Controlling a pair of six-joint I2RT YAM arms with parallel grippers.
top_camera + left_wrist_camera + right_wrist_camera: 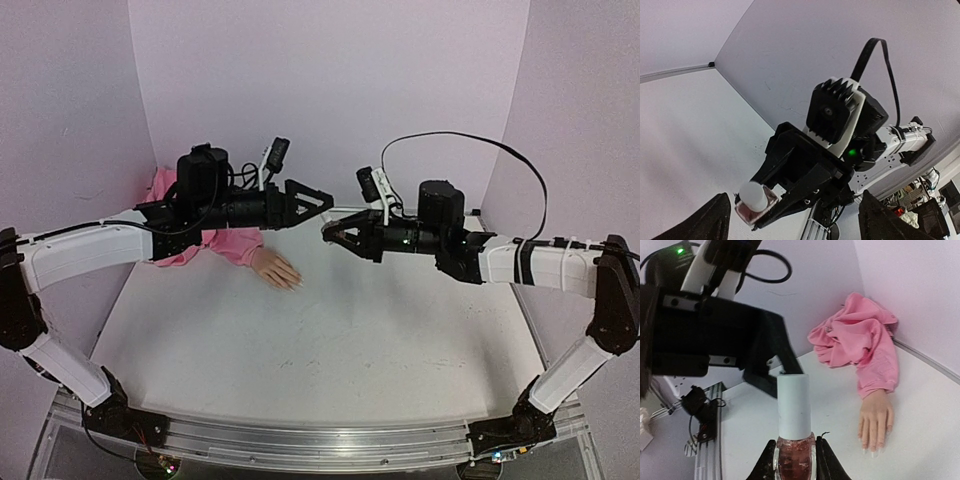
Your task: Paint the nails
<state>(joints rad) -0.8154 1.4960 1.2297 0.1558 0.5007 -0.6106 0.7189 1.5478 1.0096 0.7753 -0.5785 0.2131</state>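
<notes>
Polish bottle (794, 466), white cap (793, 405) on, sits pinched in the right gripper (794, 450), facing the wide-spread, empty left gripper (318, 200): uncapping seems the step in hand, so the left must next close squarely round that cap, while the nails (872, 449) wait on the mannequin hand (875, 420) lying on the table (330, 340) below

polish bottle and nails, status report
Right tool shut on polish bottle, cap on. Left tool open, facing it. Mannequin hand flat, nails exposed, nothing covering.
</notes>
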